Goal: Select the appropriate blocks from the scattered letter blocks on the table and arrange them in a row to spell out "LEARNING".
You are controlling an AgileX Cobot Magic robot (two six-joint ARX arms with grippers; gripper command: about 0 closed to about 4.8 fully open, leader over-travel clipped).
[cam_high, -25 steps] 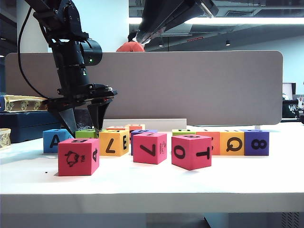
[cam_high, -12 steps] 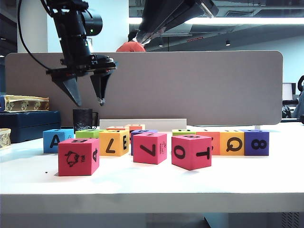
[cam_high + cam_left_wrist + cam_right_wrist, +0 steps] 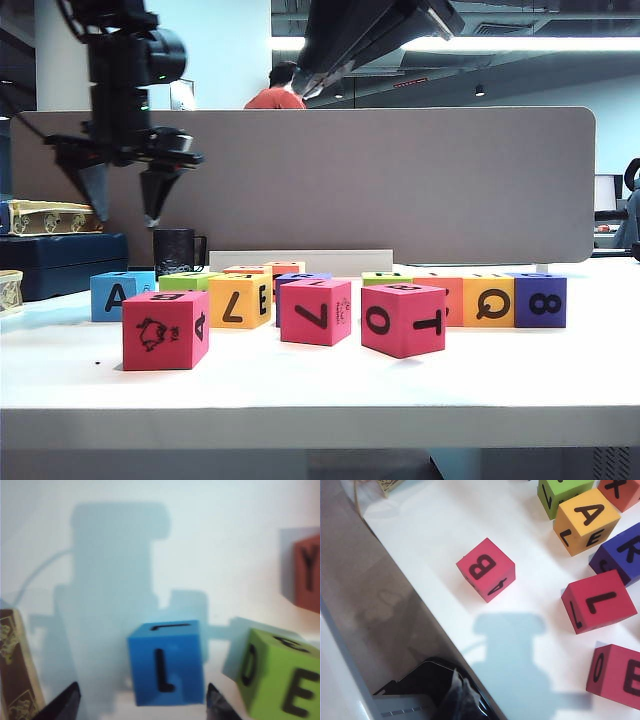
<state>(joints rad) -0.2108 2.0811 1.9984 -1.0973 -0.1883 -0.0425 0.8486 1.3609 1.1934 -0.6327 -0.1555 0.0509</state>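
In the exterior view the left gripper (image 3: 126, 205) now hangs above the table's (image 3: 320, 395) back-left corner area, just left of the black mug (image 3: 174, 253). A second ago it was down among the soft cubes just behind the red-pink cube showing 4 (image 3: 165, 329), its fingers (image 3: 158, 195) near the table surface. It has since risen and swung towards the left edge with its fingers spread wide and nothing between them. The letter blocks themselves sit where they were: the blue A cube (image 3: 113, 295), the yellow cube showing 7 and E (image 3: 240, 300), the yellow Q cube (image 3: 490, 300) and the purple 8 cube (image 3: 540, 299) lie scattered across the middle of the table, not yet in a row. So this reads as an empty-handed lift, probably a reposition towards another block. In the left wrist view the two dark fingertips (image 3: 65, 705) stand wide apart, with a blue L cube (image 3: 167, 662) on the white surface between and beyond them, a green cube with E (image 3: 277, 680) just beside it. In the right wrist view the right gripper is not clearly visible, so I cannot tell its state; below lie a red-pink B cube (image 3: 486, 569) and a yellow A cube (image 3: 586, 520).
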